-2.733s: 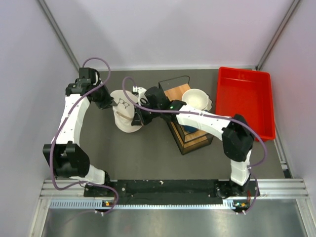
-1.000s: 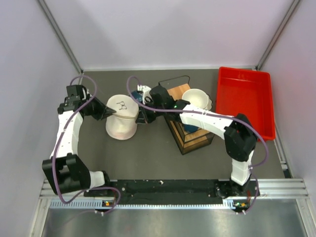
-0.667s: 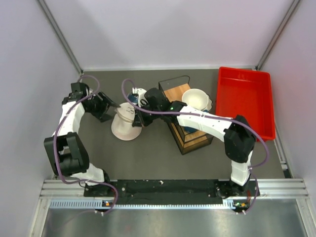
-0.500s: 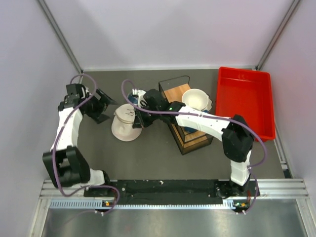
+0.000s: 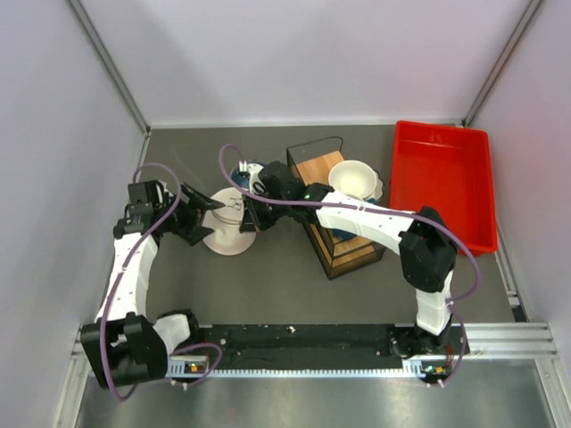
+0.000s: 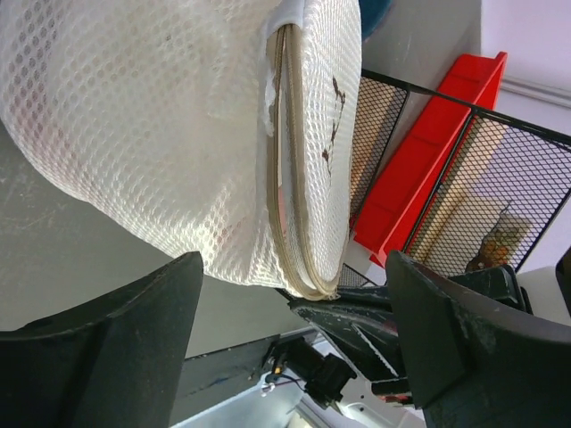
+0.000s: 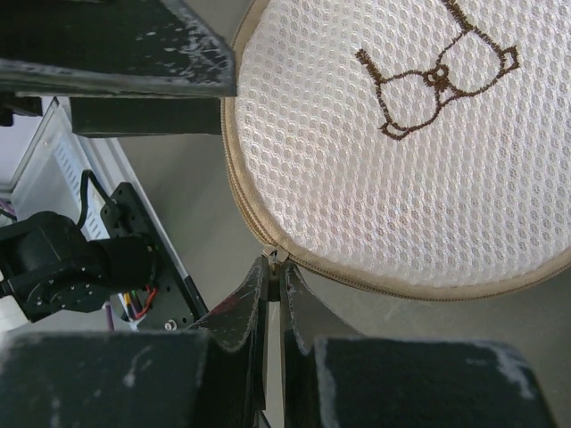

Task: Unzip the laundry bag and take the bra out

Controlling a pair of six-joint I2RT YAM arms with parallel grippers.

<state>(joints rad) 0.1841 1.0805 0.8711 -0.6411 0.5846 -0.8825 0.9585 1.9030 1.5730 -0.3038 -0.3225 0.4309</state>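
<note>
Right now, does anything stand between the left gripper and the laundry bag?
Nothing visible does. The open left gripper faces the laundry bag directly. The right gripper, shut on the zipper pull, is at the bag's other side.

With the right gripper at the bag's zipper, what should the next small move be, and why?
Probably close the left gripper on the laundry bag to brace it. The right gripper looks pinched on the zipper pull at the rim, while the left one is open with the bag's edge between its fingers; pulling unbraced would likely drag the bag.
</note>
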